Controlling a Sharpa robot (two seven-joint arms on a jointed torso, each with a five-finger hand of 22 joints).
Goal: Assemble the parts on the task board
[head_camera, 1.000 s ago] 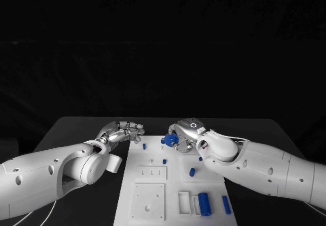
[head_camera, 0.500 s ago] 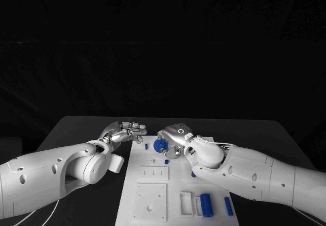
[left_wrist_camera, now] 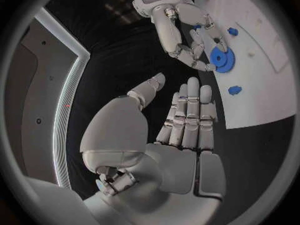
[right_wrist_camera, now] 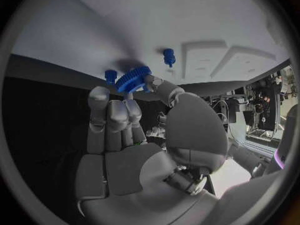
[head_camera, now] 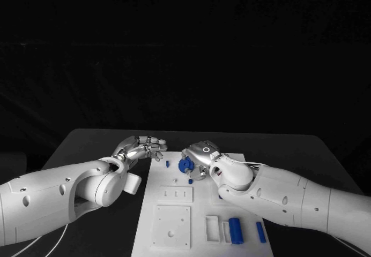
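Right hand (head_camera: 202,156) pinching a blue gear (head_camera: 185,165), flat face toward the task board (head_camera: 202,201); left hand (head_camera: 141,148) empty, fingers apart.

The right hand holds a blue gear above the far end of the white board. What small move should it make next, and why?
Probably lower the blue toothed gear onto the small white peg beneath it. The right hand pinches the gear just over the white task board, apparently not seated yet; the left hand holds nothing.

No readable text, label or number anywhere.
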